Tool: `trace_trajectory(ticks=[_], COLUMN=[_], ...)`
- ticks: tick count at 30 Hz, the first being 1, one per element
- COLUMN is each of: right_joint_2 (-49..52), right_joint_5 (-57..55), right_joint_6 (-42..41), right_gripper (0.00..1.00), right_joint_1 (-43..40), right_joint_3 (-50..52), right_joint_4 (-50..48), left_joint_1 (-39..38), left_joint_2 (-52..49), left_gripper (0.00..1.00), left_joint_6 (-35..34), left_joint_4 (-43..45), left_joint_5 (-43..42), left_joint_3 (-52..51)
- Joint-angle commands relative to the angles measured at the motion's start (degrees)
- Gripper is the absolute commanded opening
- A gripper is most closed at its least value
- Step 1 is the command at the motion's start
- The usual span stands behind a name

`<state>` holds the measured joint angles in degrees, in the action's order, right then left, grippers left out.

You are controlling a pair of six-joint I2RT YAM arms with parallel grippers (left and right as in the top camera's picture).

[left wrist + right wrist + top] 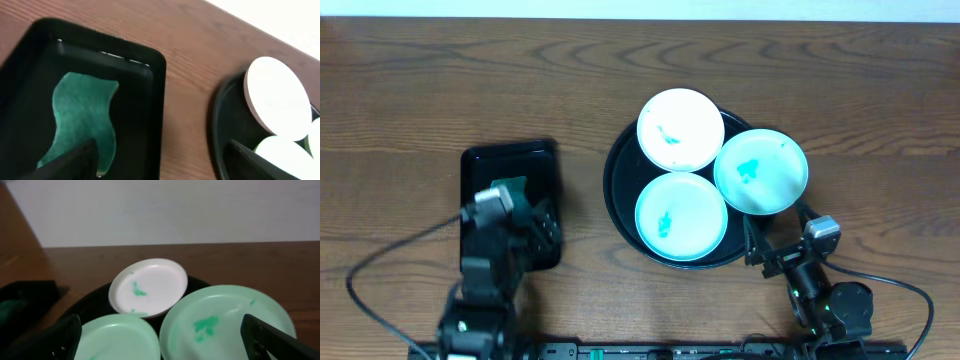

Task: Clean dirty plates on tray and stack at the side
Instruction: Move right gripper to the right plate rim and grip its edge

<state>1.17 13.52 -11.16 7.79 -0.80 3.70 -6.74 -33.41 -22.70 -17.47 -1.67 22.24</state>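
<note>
- My left gripper (162, 147) is spread wide with nothing in it. It hangs over the small rectangular tray (150, 55) at the lower left of the overhead shot, green sponge (82, 120) right below.
- My right gripper (161, 322) is spread wide too, also empty, at the lower right, just beside the right plate (761, 172).
- The round tray (615, 170) sits centre-right, carrying that one plus the top plate (681, 129) and bottom plate (681, 216), all 3 crowded together.
- Top and right ones poke out past the rim.
- Every plate has teal smears.
</note>
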Motion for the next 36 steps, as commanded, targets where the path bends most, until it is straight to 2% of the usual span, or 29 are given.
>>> trace_trajectory(ticks=[1, 5, 10, 14, 18, 22, 24, 27, 30, 36], right_joint_2=[1.5, 7.4, 23.9, 38.6, 54.1, 68.3, 77.9, 85.3, 90.8, 92.8], right_joint_5=[2.6, 2.4, 2.4, 3.1, 3.9, 3.9, 4.0, 5.4, 11.3, 13.9], right_joint_6=[0.0, 2.6, 6.6, 8.5, 9.1, 9.1, 9.1, 9.1, 9.1, 5.8], right_gripper=[0.99, 0.99, 0.99, 0.99, 0.99, 0.99, 0.99, 0.99, 0.99, 0.99], right_joint_1=[-0.6, -0.6, -0.6, -0.6, -0.6, -0.3, 0.6, 1.7, 2.6, 2.8], right_joint_3=[-4.1, -9.9, -21.5, -33.2, -48.2, -64.4, -76.6, -86.1, -90.6, -90.3], right_joint_4=[1.9, 5.2, 8.0, 13.3, 23.8, 37.3, 49.3, 61.0, 69.9, 74.0], left_joint_1=[0.3, 0.3, 0.3, 0.3, 0.3, 0.3, 0.3, 0.3, 0.3, 0.3], left_joint_2=[-10.4, -22.1, -31.2, -32.2, -32.1, -32.1, -32.1, -32.1, -32.1, -32.0], left_gripper=[0.81, 0.81, 0.80, 0.80, 0.81, 0.80, 0.80, 0.80, 0.81, 0.81], left_joint_6=[3.3, 4.1, 4.1, 4.2, 6.4, 6.8, 6.8, 6.8, 6.1, 6.1], left_joint_4=[-4.4, -13.9, -20.7, -20.8, -22.3, -25.6, -29.1, -33.6, -40.2, -44.4], left_joint_5=[-0.7, -0.7, -0.7, -0.6, 1.8, 2.9, 2.7, 2.7, 2.1, -1.6], left_joint_3=[11.0, 24.2, 35.9, 37.7, 37.7, 37.7, 37.7, 37.8, 38.0, 38.0])
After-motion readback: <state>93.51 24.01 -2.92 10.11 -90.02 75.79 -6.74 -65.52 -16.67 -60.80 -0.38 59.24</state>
